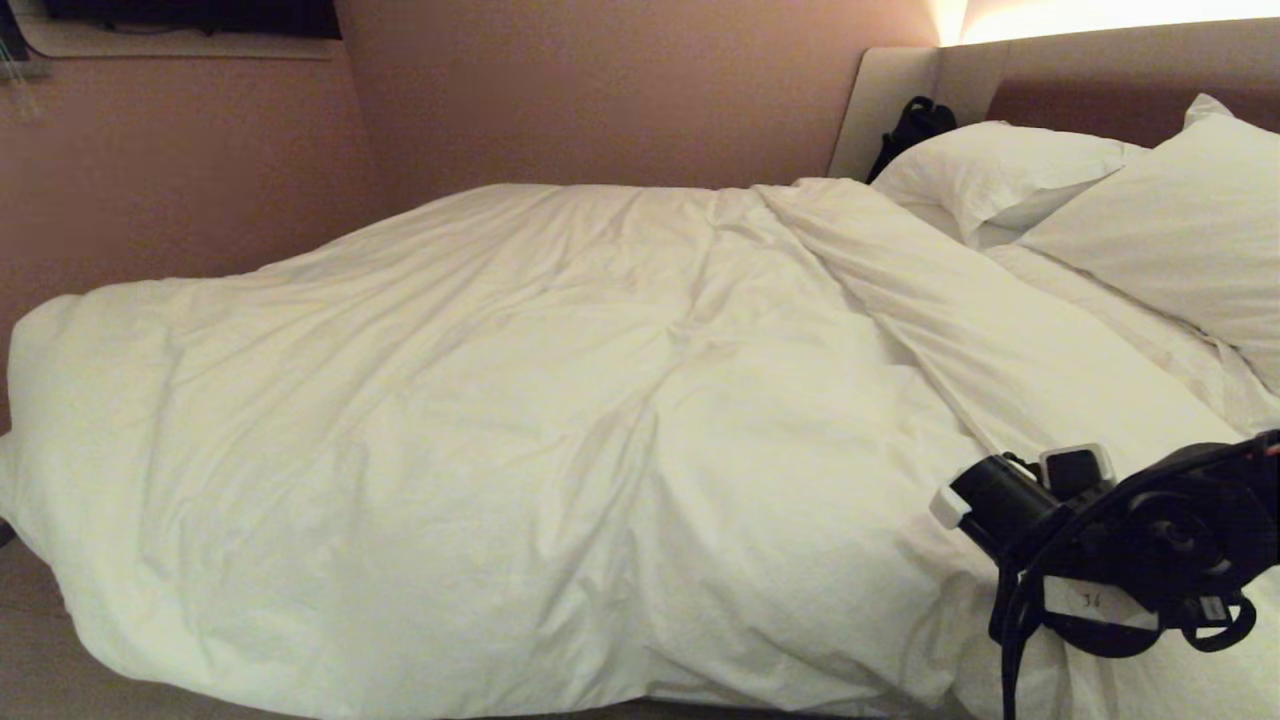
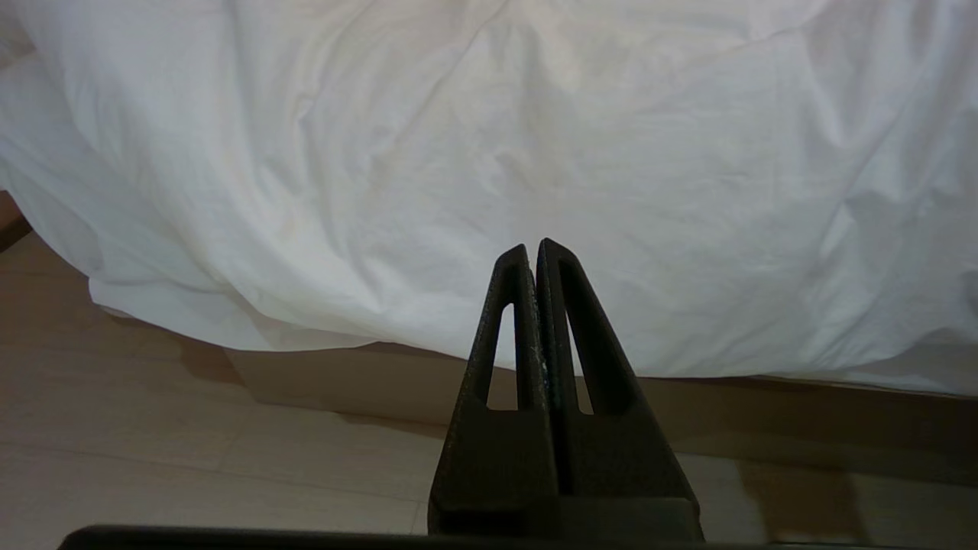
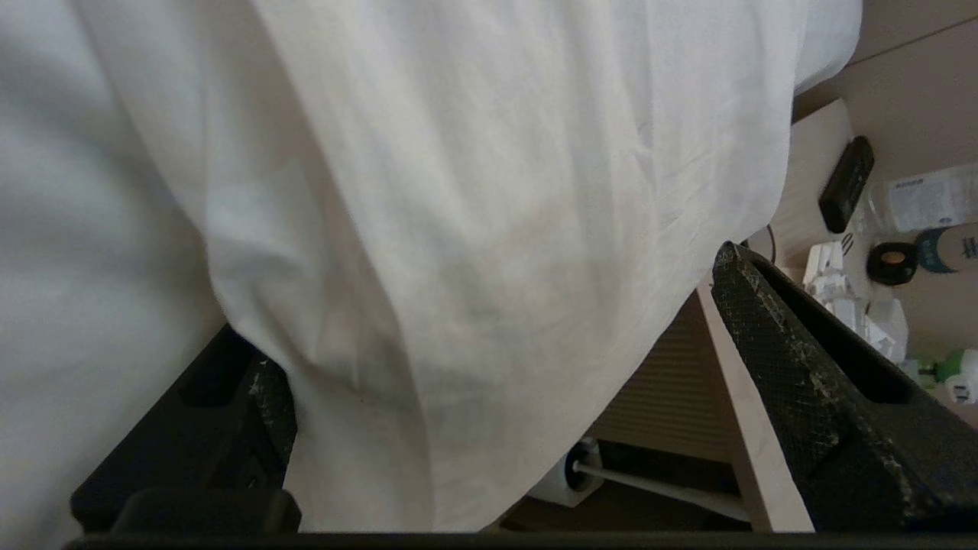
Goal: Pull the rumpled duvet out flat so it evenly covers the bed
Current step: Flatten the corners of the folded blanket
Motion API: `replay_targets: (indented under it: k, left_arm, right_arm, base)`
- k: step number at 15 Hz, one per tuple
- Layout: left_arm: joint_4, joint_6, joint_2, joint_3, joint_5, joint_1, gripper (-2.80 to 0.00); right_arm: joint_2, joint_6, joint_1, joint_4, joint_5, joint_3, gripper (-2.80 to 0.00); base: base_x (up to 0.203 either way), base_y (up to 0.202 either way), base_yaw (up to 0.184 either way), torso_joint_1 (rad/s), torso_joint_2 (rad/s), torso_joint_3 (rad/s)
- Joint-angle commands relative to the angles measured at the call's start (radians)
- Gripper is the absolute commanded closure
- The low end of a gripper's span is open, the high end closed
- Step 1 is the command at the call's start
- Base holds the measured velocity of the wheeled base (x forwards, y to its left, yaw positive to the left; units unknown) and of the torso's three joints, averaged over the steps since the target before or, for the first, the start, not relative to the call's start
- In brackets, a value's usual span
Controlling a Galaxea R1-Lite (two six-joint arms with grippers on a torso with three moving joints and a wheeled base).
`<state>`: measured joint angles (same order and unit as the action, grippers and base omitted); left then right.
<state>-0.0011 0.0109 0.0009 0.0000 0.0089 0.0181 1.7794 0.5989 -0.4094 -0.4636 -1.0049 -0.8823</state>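
While right end effector [image 3: 504, 382] gapes wide, duvet [image 3: 474, 229] fold hangs between fingers; left end effector [image 2: 535, 252] closed, empty.

Right arm [image 1: 1150, 540]: black housing, looped black cables, white label handwritten "36".
Left gripper [image 2: 535, 252]: matte black tapered fingers, slotted.
Right gripper fingers [image 3: 795, 359]: black cross-hatched texture, scuffed pale.

Bedroom: bed [image 1: 880, 110] (padded headboard), pillows [image 1: 1000, 170], duvet [image 1: 560, 400].
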Motion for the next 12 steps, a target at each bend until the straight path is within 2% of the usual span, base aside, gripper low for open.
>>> replay_targets:
  k: [1, 6, 12]
  left_arm:
    - [0.000, 0.000, 0.001, 0.000, 0.000, 0.000, 0.00]
    - [0.000, 0.000, 0.001, 0.000, 0.000, 0.000, 0.00]
    - [0.000, 0.000, 0.001, 0.000, 0.000, 0.000, 0.00]
  right_arm:
    - [-0.006, 0.004, 0.001, -0.003, 0.000, -0.002, 0.00]
    - [-0.113, -0.051, 0.001, -0.041, 0.002, -0.048, 0.00]
    - [-0.261, -0.077, 0.004, -0.298, 0.005, -0.273, 0.00]
  base:
    - [0.000, 0.000, 0.000, 0.000, 0.00, 0.000]
    - [0.000, 0.000, 0.000, 0.000, 0.00, 0.000]
    - [0.000, 0.000, 0.000, 0.000, 0.00, 0.000]
